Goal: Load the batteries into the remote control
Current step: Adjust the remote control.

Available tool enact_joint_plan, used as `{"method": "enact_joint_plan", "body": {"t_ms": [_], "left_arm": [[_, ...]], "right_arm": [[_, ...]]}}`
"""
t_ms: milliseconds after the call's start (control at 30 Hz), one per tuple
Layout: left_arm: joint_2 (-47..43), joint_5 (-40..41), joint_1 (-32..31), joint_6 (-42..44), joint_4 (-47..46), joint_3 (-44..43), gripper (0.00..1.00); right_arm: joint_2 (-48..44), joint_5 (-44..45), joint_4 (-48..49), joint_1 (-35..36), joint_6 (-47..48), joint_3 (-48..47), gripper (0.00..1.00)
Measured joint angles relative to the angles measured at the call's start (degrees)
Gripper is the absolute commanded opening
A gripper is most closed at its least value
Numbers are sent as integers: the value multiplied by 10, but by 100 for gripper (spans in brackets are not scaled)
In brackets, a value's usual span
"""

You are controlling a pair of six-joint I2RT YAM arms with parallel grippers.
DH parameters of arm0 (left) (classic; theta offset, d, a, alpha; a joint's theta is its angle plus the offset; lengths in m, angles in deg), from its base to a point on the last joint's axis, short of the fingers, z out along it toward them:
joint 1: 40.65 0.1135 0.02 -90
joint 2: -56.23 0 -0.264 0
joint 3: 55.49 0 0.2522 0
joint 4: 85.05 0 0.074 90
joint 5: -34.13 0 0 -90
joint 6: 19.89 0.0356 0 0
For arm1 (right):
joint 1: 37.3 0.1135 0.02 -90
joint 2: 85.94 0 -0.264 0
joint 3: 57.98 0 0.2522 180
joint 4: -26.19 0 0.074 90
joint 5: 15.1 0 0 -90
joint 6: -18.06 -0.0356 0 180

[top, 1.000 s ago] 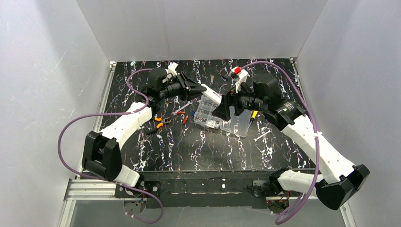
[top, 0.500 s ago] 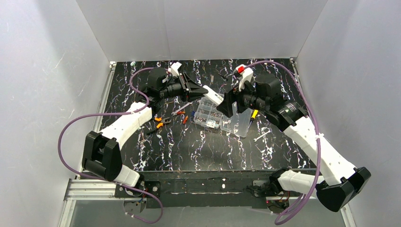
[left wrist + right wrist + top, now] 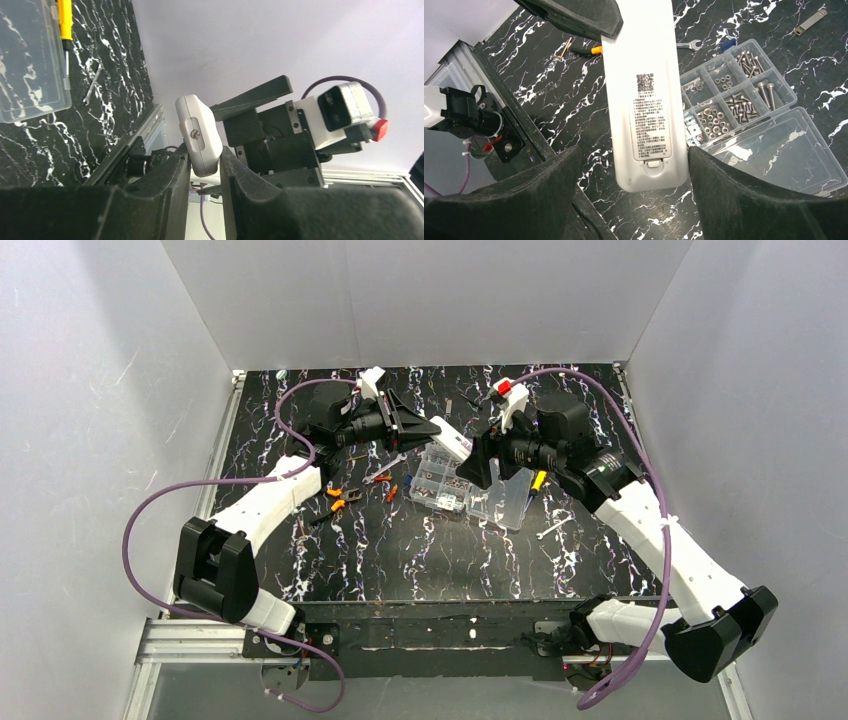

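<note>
Your left jaws clamp the remote (image 3: pixel 646 95); your right jaws straddle its free end, wide open (holding nothing). Close squarely on its edges.

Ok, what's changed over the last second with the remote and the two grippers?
The right gripper moved toward the back of the table, so its open fingers now flank the free end of the remote control, with a gap on one side only; nothing is grasped yet. The left gripper drifted slightly backward, clamped on the remote throughout. The clear compartment box and loose tools did not move.
</note>
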Motion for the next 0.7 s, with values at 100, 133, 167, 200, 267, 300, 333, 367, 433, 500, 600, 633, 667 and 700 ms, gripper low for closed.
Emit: {"method": "enact_joint_plan", "body": {"t_ms": [100,133,167,200,267,300,333,367,433,500,600,633,667,700], "left_arm": [[0,-5,0,-12,-20,0,0],[0,-7,0,-16,-27,0,0],[0,-8,0,-19,-31,0,0],[0,-9,0,-23,-36,0,0],[1,-12,0,-29,-46,0,0],[1,-14,0,-32,-51,0,0],[2,-15,0,-35,-55,0,0],[2,-16,0,-37,-57,0,0],[2,-17,0,-40,-58,0,0],[3,-17,0,-41,-58,0,0],[3,-19,0,-41,-58,0,0],[3,-21,0,-41,-58,0,0],[3,-22,0,-41,-58,0,0],[3,-24,0,-41,-57,0,0]], "right_arm": [[3,-8,3,-1,0,6,79],[4,-10,3,-1,0,8,78],[5,-12,3,-1,0,9,77],[7,-13,4,-1,0,9,75],[8,-14,5,-1,0,9,74],[8,-15,6,-1,0,9,74],[8,-15,7,-1,0,9,74],[8,-15,9,-1,0,9,75],[8,-15,11,-1,0,9,79],[8,-15,12,-2,-1,9,82],[8,-14,13,-3,0,9,83],[7,-13,13,-3,0,9,83],[6,-12,13,-3,0,10,82],[4,-10,16,-4,0,12,81]]}}
